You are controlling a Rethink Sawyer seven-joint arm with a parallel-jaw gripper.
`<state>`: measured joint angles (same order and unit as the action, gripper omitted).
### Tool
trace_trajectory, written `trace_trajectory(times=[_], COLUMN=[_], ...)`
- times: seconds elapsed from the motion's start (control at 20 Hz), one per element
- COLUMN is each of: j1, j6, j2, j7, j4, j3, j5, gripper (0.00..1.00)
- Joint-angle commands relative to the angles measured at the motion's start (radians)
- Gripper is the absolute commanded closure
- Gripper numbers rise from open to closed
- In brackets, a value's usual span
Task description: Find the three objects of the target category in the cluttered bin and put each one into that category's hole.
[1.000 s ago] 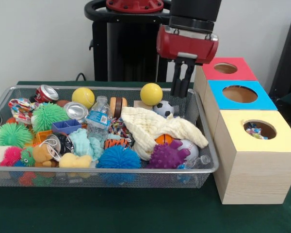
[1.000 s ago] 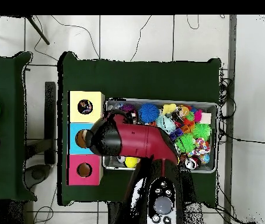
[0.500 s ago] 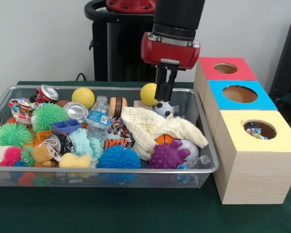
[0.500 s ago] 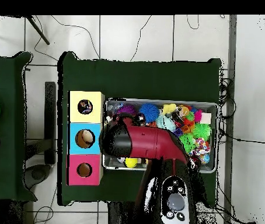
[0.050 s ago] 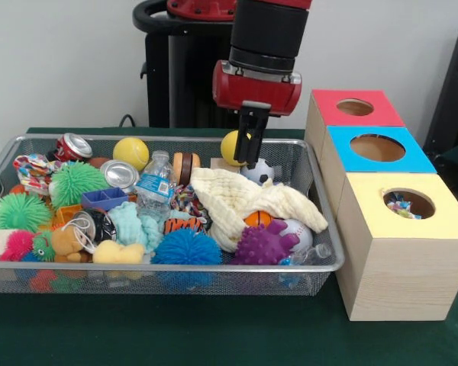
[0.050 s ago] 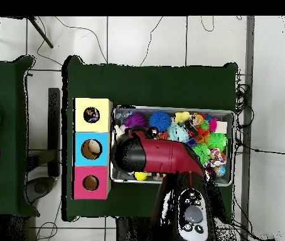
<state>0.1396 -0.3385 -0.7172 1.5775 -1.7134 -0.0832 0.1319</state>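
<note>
Boxes beside the wire bin (image 5: 8, 152): three: red (image 5: 356, 114), blue (image 5: 375, 156), yellow (image 5: 401, 252)
Yellow balls in bin: two (image 5: 130, 152) (image 5: 233, 146)
Cans in bin: three (image 5: 72, 146) (image 5: 120, 174)

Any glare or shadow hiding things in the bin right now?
Front view: even light, a small highlight on the silver can, nothing washed out. Overhead view: no glare, but the arm covers much of the bin.
</note>
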Motion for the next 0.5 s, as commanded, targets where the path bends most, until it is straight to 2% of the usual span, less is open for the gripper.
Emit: trace_trajectory(times=[0.05, 0.5], j1=[0.033, 0.028], j6=[0.067, 0.097], j2=[0.055, 0.075], j7=[0.058, 0.074], j4=[-0.087, -0.068], j3=[0.09, 0.058], j5=[0.079, 0.118], gripper=[1.0, 1.0])
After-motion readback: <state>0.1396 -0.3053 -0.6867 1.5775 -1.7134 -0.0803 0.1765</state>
